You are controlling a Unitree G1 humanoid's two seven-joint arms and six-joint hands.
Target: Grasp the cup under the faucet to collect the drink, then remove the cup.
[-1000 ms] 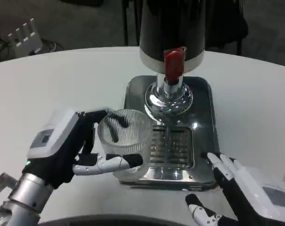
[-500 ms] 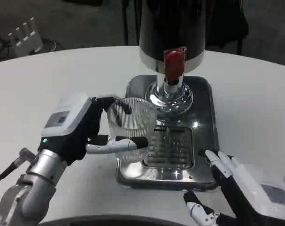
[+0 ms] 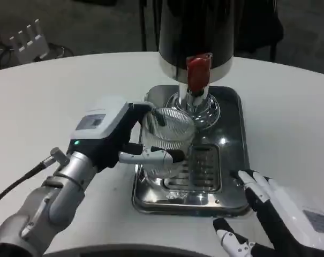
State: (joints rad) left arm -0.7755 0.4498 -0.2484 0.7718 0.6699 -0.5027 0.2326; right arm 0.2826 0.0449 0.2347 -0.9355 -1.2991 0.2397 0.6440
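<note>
Clear ribbed glass cup (image 3: 167,140), straight-sided, looks empty, though contents hard to judge through the ribbing. Upright over the left part of the steel drip tray (image 3: 231,101), partly above the slotted grate (image 3: 202,168); whether resting on it or lifted just clear, cannot tell. Is just in front and slightly left of the chrome faucet base (image 3: 196,104), below and left of the red tap lever (image 3: 198,71).

Held by left hand (image 3: 111,136): wrapped around the cup from the left, black fingers (image 3: 151,111) curling behind the far rim, white-and-black thumb (image 3: 151,156) pressed across the near wall. Cup pinched between these, hand's white back facing up with a green light at the wrist.

Right hand (image 3: 269,211) low at the picture's right, just off the tray's near right corner, holding nothing, fingers spread and apart; well apart from cup.

Black dispenser body (image 3: 196,27) cut off at the top edge. Right hand cut off at bottom and right edges. Cup's lower left wall hidden behind thumb. White round table (image 3: 54,96) underneath all.
</note>
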